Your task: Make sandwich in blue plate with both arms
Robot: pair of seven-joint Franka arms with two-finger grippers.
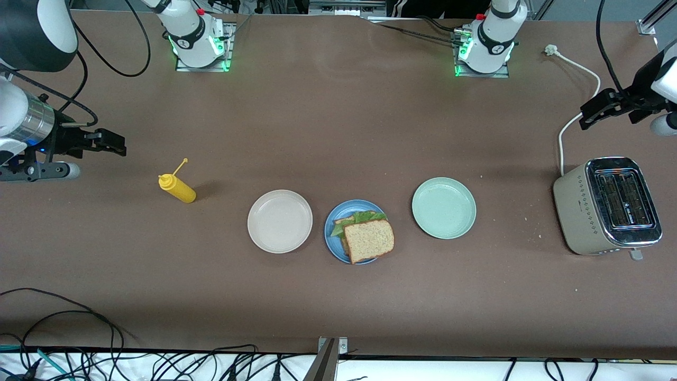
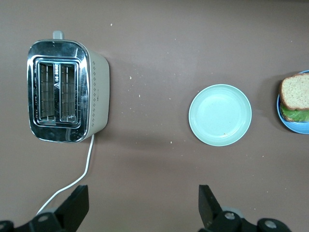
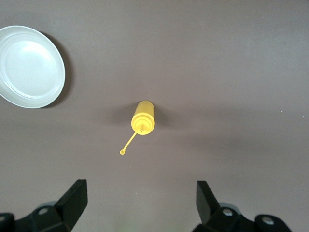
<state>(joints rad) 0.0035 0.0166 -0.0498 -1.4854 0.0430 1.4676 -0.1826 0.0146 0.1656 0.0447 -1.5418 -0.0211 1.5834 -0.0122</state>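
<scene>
- The sandwich [image 1: 365, 235] sits on the blue plate [image 1: 334, 241], in the middle of the counter [image 1: 338, 132], nearer the front edge.
- The left end effector [image 1: 584, 120] is spread wide, up over the toaster [image 1: 608, 206] end.
- The right end effector [image 1: 120, 146] is spread wide too, up near the mustard bottle [image 1: 177, 188].
- The job looks done. Both arms just need to rest.

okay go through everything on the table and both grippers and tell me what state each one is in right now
sandwich: assembled, lettuce between two slices, on the blue plate.
beige-white plate: empty.
pale green plate: empty apart from a crumb.
toaster: upright, slots empty.
yellow bottle: upright, cap flipped open.
left gripper: open, holding nothing, raised near the toaster.
right gripper: open, holding nothing, raised near the yellow bottle.
</scene>
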